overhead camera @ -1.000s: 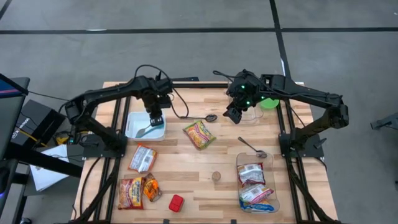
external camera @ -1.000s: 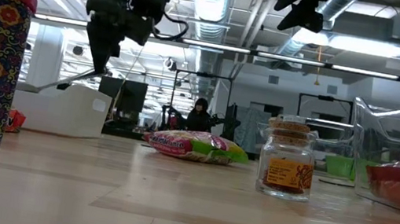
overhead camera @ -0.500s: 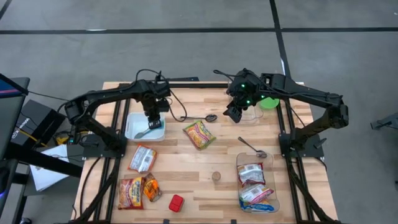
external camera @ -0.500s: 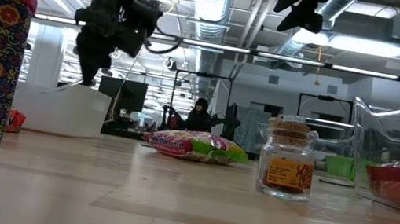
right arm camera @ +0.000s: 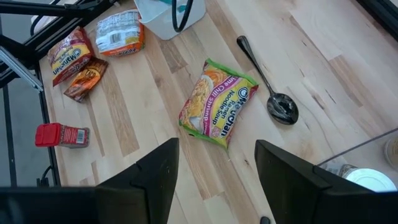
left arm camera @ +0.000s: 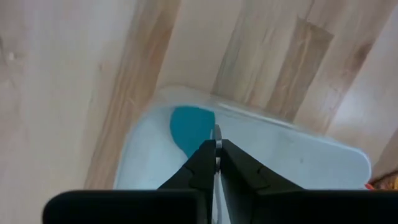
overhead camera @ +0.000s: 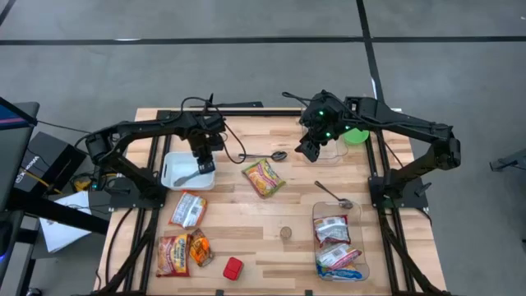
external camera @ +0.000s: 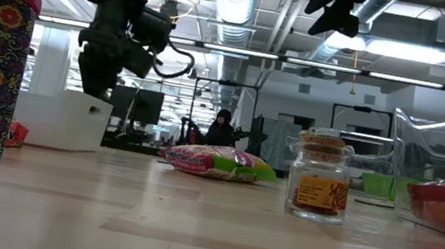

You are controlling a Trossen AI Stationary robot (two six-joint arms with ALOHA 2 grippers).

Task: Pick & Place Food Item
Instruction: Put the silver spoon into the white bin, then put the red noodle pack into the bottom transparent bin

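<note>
Left gripper (overhead camera: 205, 162) sits over the white bin (overhead camera: 174, 168) from above, a spoon (overhead camera: 187, 174) lying inside. Its wrist view shows the fingers nearly together on a thin metal edge. Right gripper (right arm camera: 214, 163) hovers open high over the table's far side.

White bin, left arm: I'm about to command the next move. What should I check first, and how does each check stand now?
1. Left pincer closed on the thin metal spoon handle: ok.
2. Spoon's bowl end inside the white bin, next to the blue item: ok.
3. Spoon lifted off the bin's floor: cannot tell.
4. Right pincer open, empty and parked high over the table's far side, away from the bin: ok.
5. Noodle packet lying flat on the table, apart from the bin and the left arm: ok.
</note>
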